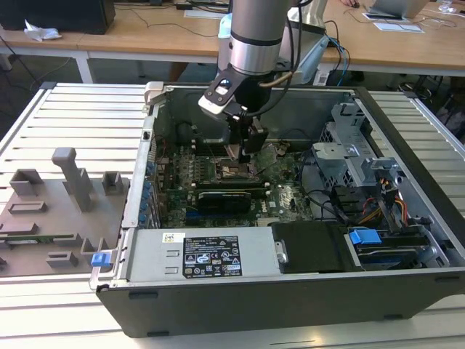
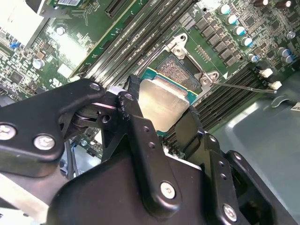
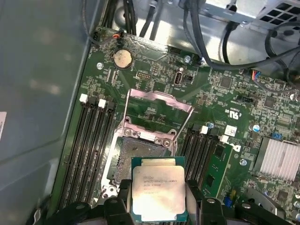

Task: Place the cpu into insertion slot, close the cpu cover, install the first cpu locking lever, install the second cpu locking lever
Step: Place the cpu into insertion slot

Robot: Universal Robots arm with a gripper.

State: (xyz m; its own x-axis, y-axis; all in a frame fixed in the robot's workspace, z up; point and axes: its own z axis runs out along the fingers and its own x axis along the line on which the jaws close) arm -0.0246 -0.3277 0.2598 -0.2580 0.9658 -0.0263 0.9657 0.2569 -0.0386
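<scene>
Well to the exterior view's left of the small square dark-centred insertion slot point(image 1: 234, 171), a grey plastic fixture board point(image 1: 51, 218) is seen lying on the pale slatted table point(image 1: 73, 109). Just above the slot, the black two-fingered gripper point(image 1: 245, 149) is seen. The small flat silver-topped cpu point(image 3: 158, 187) is pinched between its fingers point(image 3: 123, 201) and is not yet seated. Beside the slot, the thin silver cpu cover point(image 3: 159, 99) is raised open. To the exterior view's right of the slot, grey metal drive cages point(image 1: 349, 145) are seen.

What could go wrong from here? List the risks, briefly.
The cpu, pinched by its edges in the fingers, hangs above the insertion slot, not seated; lowered skewed, it may land on the rim. The raised cpu cover stands beside the slot; the fingers could catch it.
</scene>
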